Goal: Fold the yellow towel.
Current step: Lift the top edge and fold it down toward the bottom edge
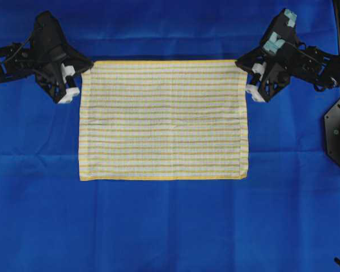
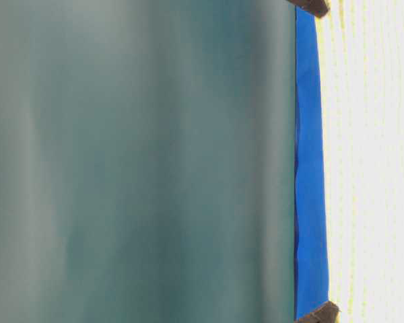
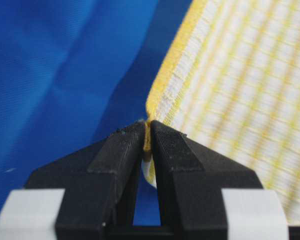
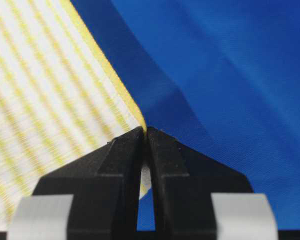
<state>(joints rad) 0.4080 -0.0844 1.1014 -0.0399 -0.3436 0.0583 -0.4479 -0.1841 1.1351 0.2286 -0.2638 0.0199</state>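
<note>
The yellow towel lies spread over the blue cloth, pale yellow and white stripes with a brighter yellow hem. Its far edge is lifted a little between my two grippers. My left gripper is shut on the towel's far left corner; in the left wrist view the yellow towel has its hem pinched between the left gripper's black tips. My right gripper is shut on the far right corner; the right wrist view shows the yellow towel caught at the right gripper's tips.
A large blue cloth covers the table on all sides of the towel. A black arm base stands at the right edge. The table-level view shows a blurred grey-green surface, a strip of blue cloth and bright towel.
</note>
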